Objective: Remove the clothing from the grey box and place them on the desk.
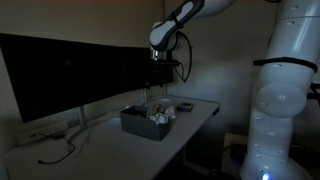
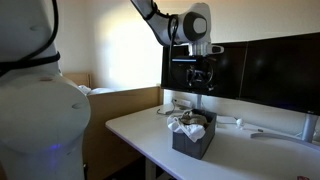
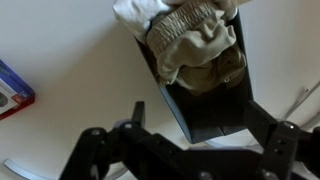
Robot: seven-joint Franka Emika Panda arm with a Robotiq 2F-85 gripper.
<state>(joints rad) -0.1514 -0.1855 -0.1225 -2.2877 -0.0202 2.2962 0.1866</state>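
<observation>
The gripper [image 2: 197, 80] hangs in the air straight above the grey box [image 2: 195, 140], well clear of it, and holds nothing. In the wrist view its two fingers [image 3: 137, 113] stand spread wide apart, with the box [image 3: 215, 105] showing in the gap between them.

The box sits on the white desk [image 2: 135, 128], near the front edge in an exterior view [image 1: 140, 124]. The clothing [image 2: 184, 124] is inside it, a crumpled pale heap rising a little over the rim. From the wrist view the clothing [image 3: 190, 40] looks like light beige and white cloth bunched at one end of the box, leaving the dark floor bare at the other end. In the dimmer exterior view the clothing [image 1: 158, 115] shows only as a pale patch at the box's right end.

A wide dark monitor [image 1: 70, 72] stands behind the box along the back of the desk. A small blue thing [image 3: 12, 90] lies flat on the desk off to one side of the box.
</observation>
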